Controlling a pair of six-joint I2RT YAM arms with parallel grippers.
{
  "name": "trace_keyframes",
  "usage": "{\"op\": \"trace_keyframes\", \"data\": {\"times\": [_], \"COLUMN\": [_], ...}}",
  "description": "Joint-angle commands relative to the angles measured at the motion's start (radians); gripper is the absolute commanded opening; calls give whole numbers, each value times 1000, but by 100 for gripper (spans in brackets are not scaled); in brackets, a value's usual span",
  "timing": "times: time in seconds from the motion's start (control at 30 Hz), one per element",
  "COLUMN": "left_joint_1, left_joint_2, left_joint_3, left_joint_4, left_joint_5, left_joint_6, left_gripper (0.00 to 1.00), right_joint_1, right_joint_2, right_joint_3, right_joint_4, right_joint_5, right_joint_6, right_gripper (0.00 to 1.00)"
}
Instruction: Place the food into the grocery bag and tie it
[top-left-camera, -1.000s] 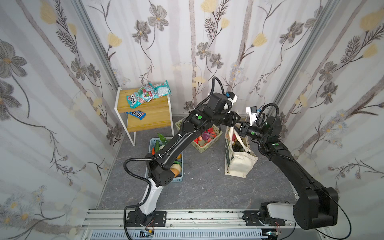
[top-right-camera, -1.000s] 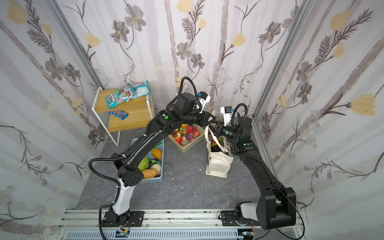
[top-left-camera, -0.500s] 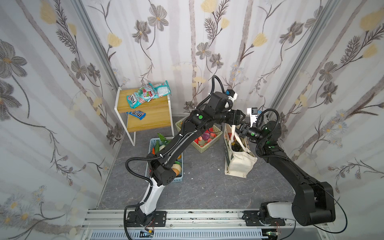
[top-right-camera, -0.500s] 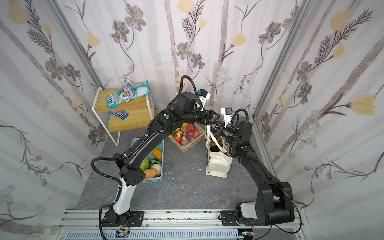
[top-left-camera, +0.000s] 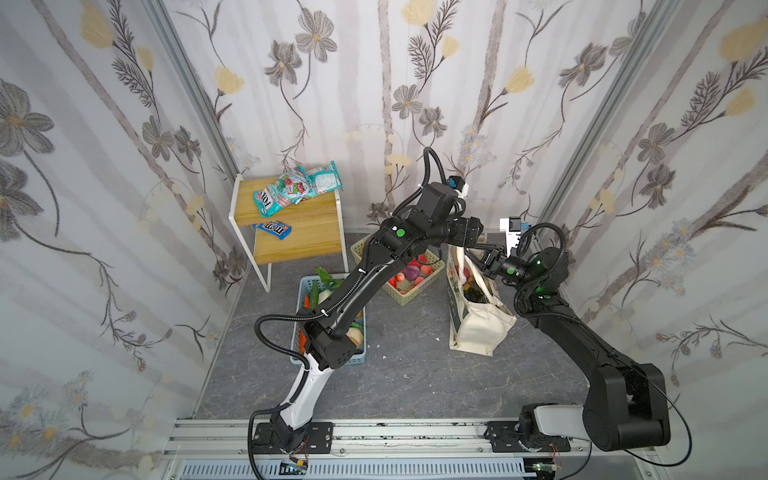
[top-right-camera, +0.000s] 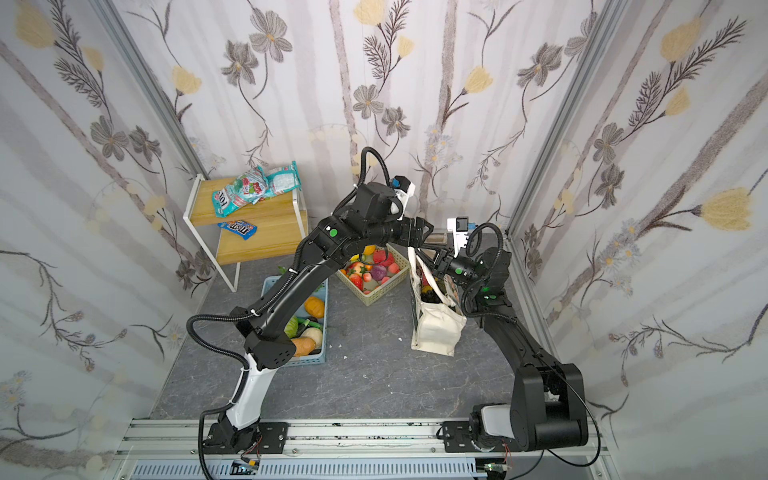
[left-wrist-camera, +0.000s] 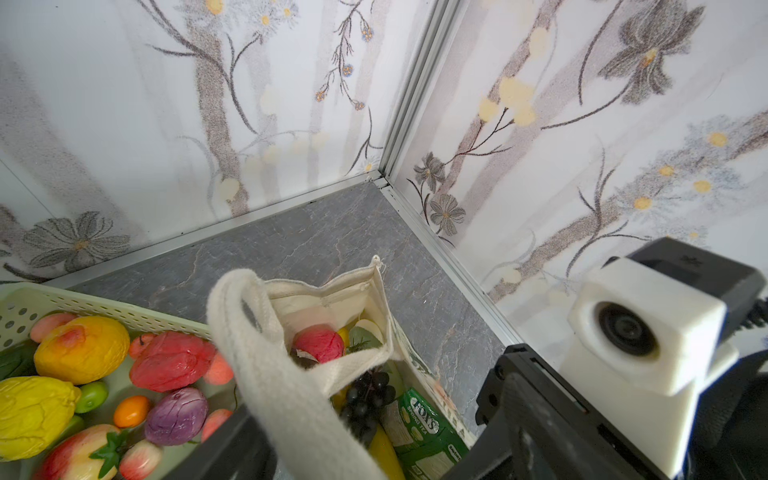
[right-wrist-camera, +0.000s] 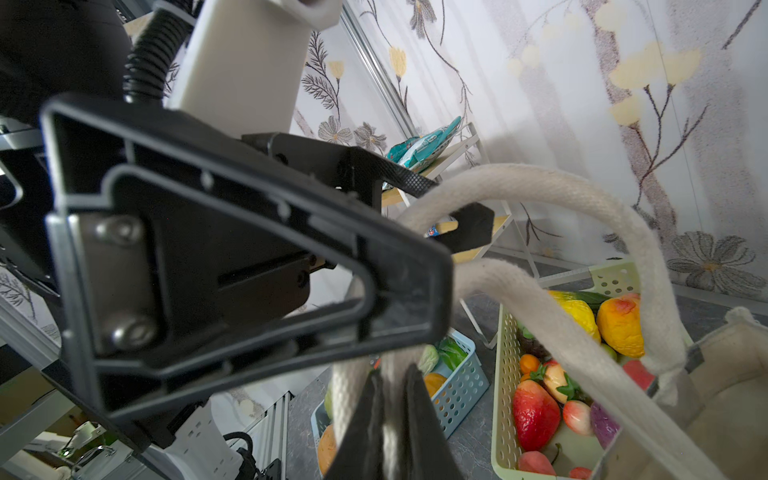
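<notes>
Cream grocery bag (top-left-camera: 478, 328) stands up with food (left-wrist-camera: 318, 343) inside. The right gripper (right-wrist-camera: 390, 399) squeezes its strap (right-wrist-camera: 582, 187) tight. The left gripper (right-wrist-camera: 436, 203) is wide apart around the strap.

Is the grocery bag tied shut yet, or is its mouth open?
Open, untied. In the left wrist view the grocery bag gapes, showing the grape bunch and FOX'S packet inside; the strap handles show no knot.
</notes>
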Motion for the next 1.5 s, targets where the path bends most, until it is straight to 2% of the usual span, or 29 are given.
{"op": "trace_keyframes", "data": {"times": [0.0, 0.23, 0.47, 0.53, 0.8, 0.97, 1.03, 1.2, 1.33, 1.47], "left_joint_1": [0, -25, -28, -33, -44, -42, -42, -41, -42, -42], "left_joint_2": [11, 35, 108, 123, 95, 86, 79, 45, 23, 20], "left_joint_3": [9, 9, 7, 7, 9, 10, 12, 12, 12, 12], "left_joint_4": [22, 107, 251, 268, 151, 87, 60, 13, -15, -41], "left_joint_5": [10, 66, 195, 202, 11, 11, -12, -94, -113, -139], "left_joint_6": [-18, -21, -58, -45, -6, 2, 7, 28, 33, 29], "left_gripper": [82, 84, 87, 88, 89, 94, 98, 98, 98, 98], "right_joint_1": [-1, -63, -104, -105, -125, -121, -122, -122, -121, -109], "right_joint_2": [10, -8, 0, 22, 84, 131, 149, 168, 147, 120], "right_joint_3": [-2, -35, -67, -69, -67, -74, -90, -98, -77, -30], "right_joint_4": [69, 30, 89, 128, 173, 251, 330, 389, 295, 35], "right_joint_5": [-26, -7, -45, -57, -56, -67, -71, -68, -69, -48], "right_joint_6": [33, 44, 80, 106, 157, 194, 247, 289, 229, 54], "right_gripper": [13, 13, 14, 14, 13, 13, 13, 13, 12, 12]}}
